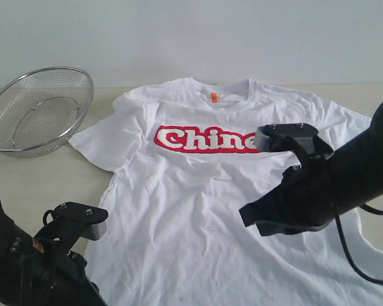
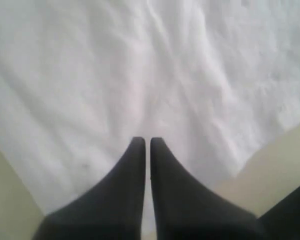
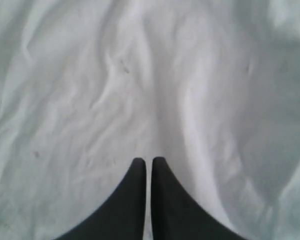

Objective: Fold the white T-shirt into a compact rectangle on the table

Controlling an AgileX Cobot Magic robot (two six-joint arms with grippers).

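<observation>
Above white T-shirt (image 1: 191,204), left end effector (image 2: 146,142) and right end effector (image 3: 148,162) each seem closed.

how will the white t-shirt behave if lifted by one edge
Probably floppy: the T-shirt lies flat with soft wrinkles, so it would likely drape and sag. Pushed along the table, it may bunch up rather than slide.

— What sits off at the far left?
— A round strainer (image 1: 38,111) of silvery wire mesh with a metal rim, wide and shallow.
— Is it level?
— No, it is tipped, with its open mouth turned partly towards the camera.
— And behind it?
— A plain pale wall (image 1: 191,38) runs across the whole back.
</observation>
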